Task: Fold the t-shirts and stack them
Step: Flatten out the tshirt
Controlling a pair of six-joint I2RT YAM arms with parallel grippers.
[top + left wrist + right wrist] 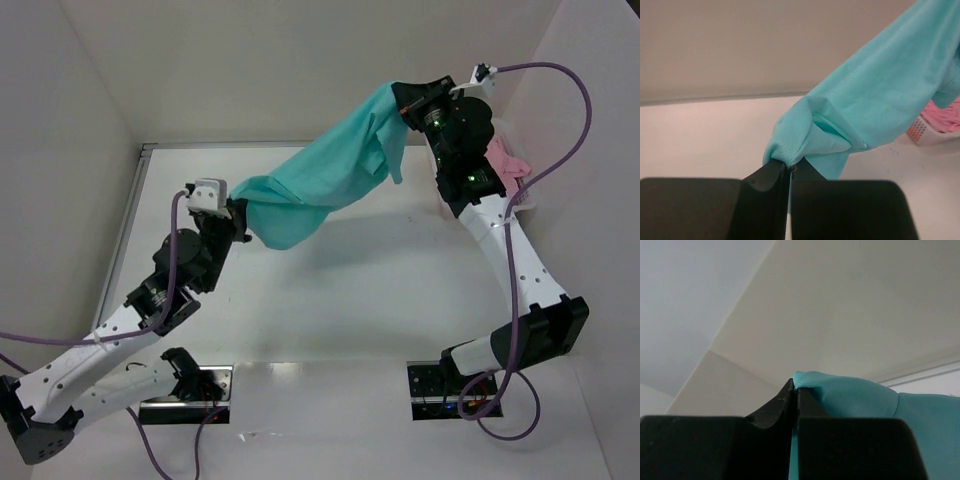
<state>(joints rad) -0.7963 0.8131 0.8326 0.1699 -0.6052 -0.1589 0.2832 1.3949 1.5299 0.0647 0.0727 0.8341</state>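
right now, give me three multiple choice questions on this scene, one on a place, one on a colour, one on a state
1. Where is the pink shirt?
A) in the white basket at the right side of the table
B) spread flat at the centre
C) hanging on the back wall

2. What colour is the lifted t-shirt?
A) dark red
B) white
C) teal

3. How is the lifted t-shirt held?
A) lying folded, with nothing gripping it
B) pinched at one end by the left fingers and at the other by the right fingers
C) pinched at one end only, the other hanging free

Answers: 1 A, the left wrist view shows pink cloth inside the basket. 2 C, the cloth is teal in all three views. 3 B, each wrist view shows shut fingers biting teal cloth.
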